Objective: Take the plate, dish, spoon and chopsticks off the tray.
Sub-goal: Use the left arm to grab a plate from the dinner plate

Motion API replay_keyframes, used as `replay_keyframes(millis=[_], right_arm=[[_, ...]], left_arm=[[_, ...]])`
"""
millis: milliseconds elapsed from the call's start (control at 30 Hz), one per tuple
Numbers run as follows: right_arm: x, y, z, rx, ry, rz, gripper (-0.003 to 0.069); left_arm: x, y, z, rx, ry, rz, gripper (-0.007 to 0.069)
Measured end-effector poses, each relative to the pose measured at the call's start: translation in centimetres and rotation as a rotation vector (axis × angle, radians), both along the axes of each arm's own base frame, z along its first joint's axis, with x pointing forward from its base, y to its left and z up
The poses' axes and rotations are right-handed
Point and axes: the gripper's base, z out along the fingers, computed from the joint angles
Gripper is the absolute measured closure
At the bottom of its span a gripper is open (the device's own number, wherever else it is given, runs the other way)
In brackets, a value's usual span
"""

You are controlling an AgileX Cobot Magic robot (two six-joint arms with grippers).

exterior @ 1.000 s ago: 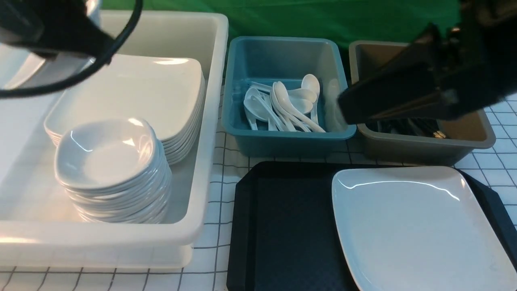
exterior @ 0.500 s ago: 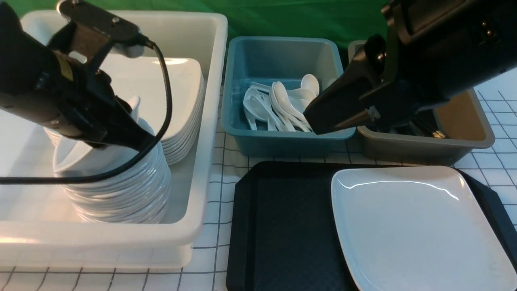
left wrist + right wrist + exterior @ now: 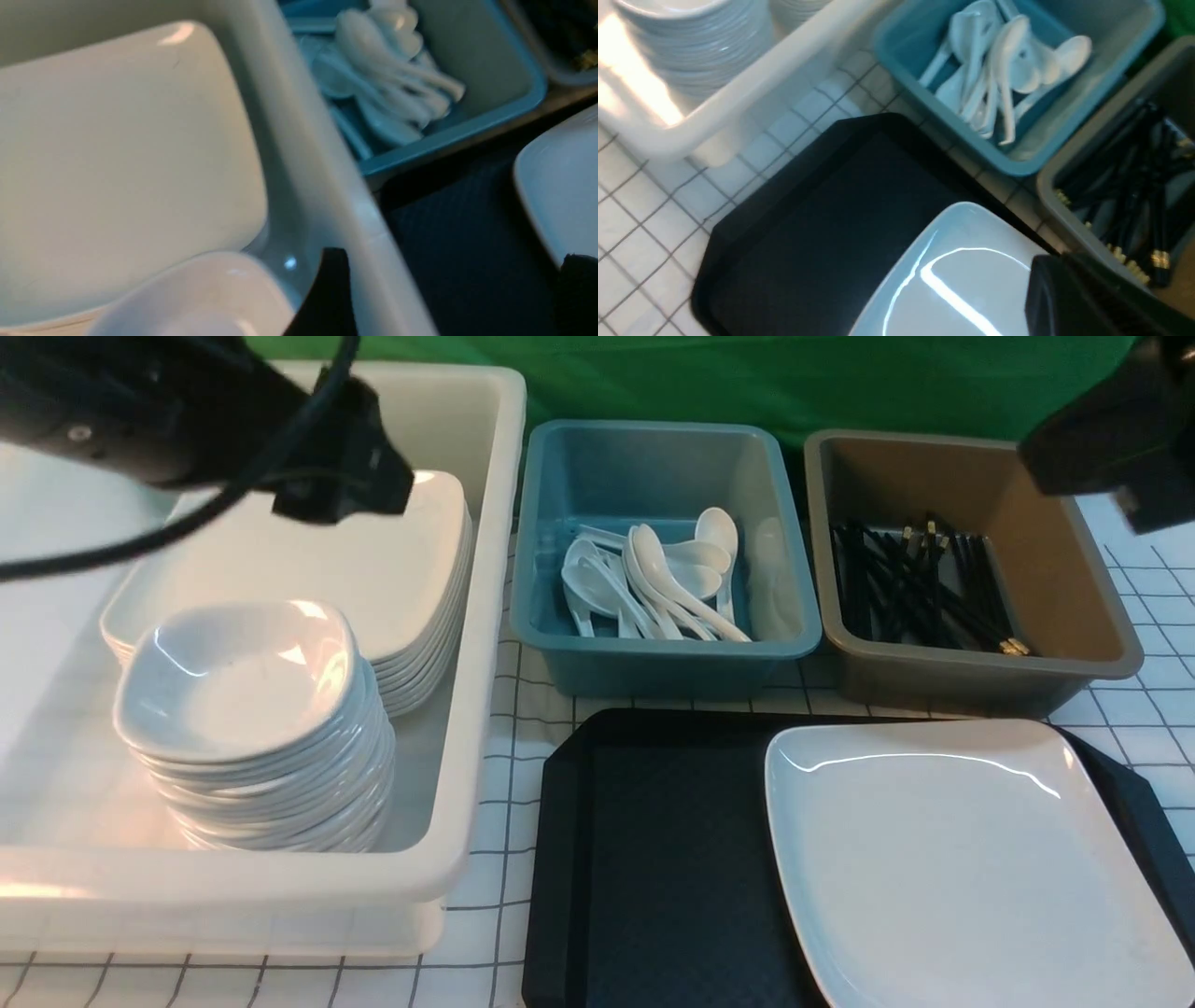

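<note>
The black tray (image 3: 653, 859) lies at the front and holds only the large white plate (image 3: 962, 859) on its right half. The top dish (image 3: 238, 677) sits level on a stack of dishes in the white tub. Several white spoons (image 3: 653, 579) lie in the teal tub and black chopsticks (image 3: 915, 588) in the brown tub. My left gripper (image 3: 455, 294) hangs open and empty above the white tub, with its arm (image 3: 341, 457) high over the stacked plates. My right gripper (image 3: 1052, 284) is shut and empty above the plate's far corner.
The white tub (image 3: 495, 616) on the left also holds a pile of large plates (image 3: 355, 551). The teal tub (image 3: 663, 658) and the brown tub (image 3: 980, 677) stand side by side behind the tray. A checked cloth covers the table.
My left gripper opened, let a dish go onto the stack and rose back from it. The right arm pulled up to the right, uncovering the brown tub.
</note>
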Motion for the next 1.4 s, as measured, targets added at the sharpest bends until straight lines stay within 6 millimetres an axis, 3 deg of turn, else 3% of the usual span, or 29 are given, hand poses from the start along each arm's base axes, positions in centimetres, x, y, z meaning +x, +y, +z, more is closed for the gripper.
replay_keyframes(millis=[67, 167, 200, 233, 267, 300, 367, 433, 567, 633, 667, 700, 733, 867, 1000, 1133, 1267, 1400], right_arm=[[-0.3, -1.8, 0.7, 0.007, -0.034, -0.066, 0.0652], [-0.3, -4.5, 0.3, -0.018, -0.048, -0.179, 0.0653], [-0.3, -4.7, 0.4, -0.017, -0.051, -0.188, 0.0653], [-0.2, -6.1, -0.7, -0.042, -0.026, -0.259, 0.0654], [-0.1, -6.5, -0.9, -0.046, -0.021, -0.276, 0.0654], [0.0, -7.7, -2.3, -0.065, 0.019, -0.339, 0.0654], [-0.1, -8.3, -3.4, -0.069, 0.059, -0.368, 0.0654], [-0.4, -9.4, -5.5, -0.053, 0.139, -0.417, 0.0654], [-1.6, -9.4, -8.0, -0.022, 0.230, -0.386, 0.0654], [-2.1, -9.2, -8.6, 0.001, 0.255, -0.370, 0.0654], [-2.1, -9.2, -8.6, 0.002, 0.253, -0.370, 0.0654], [-2.5, -9.1, -8.6, 0.020, 0.255, -0.362, 0.0654], [-2.6, -9.1, -8.6, 0.023, 0.252, -0.361, 0.0654], [-3.2, -8.9, -7.8, 0.083, 0.183, -0.336, 0.0654], [-3.2, -8.6, -7.5, 0.121, 0.165, -0.324, 0.0654], [-3.2, -8.4, -7.5, 0.139, 0.166, -0.315, 0.0654], [-3.2, -8.4, -7.5, 0.140, 0.163, -0.313, 0.0654], [-3.1, -8.4, -7.4, 0.145, 0.152, -0.313, 0.0654]], left_arm=[[-0.5, -2.1, 0.5, -0.091, 0.017, -0.083, 0.0190], [-0.7, -6.3, -0.6, -0.153, 0.072, -0.244, 0.0437], [-0.7, -6.6, -0.7, -0.158, 0.079, -0.252, 0.0437], [-0.5, -9.3, -2.2, -0.171, 0.129, -0.326, 0.0554], [-0.6, -9.5, -2.2, -0.175, 0.129, -0.334, 0.0561], [-0.3, -12.2, -4.0, -0.184, 0.201, -0.384, 0.0603], [0.0, -13.9, -5.3, -0.178, 0.244, -0.412, 0.0615], [1.2, -16.9, -8.0, -0.153, 0.314, -0.443, 0.0611], [4.4, -20.4, -13.0, -0.053, 0.378, -0.440, 0.0524], [6.3, -21.2, -15.3, -0.005, 0.413, -0.388, 0.0443], [6.4, -21.3, -15.5, 0.003, 0.414, -0.388, 0.0443], [7.6, -21.5, -17.2, 0.033, 0.437, -0.348, 0.0372], [7.9, -21.6, -17.6, 0.037, 0.444, -0.340, 0.0362], [10.5, -22.1, -21.7, 0.106, 0.470, -0.286, 0.0160], [12.1, -22.5, -23.8, 0.099, 0.460, -0.265, 0.0038], [12.9, -22.9, -25.3, 0.056, 0.447, -0.246, 0.0018], [13.1, -23.5, -26.0, -0.011, 0.451, -0.233, 0.0044], [13.4, -24.0, -26.6, -0.071, 0.448, -0.213, 0.0146]])
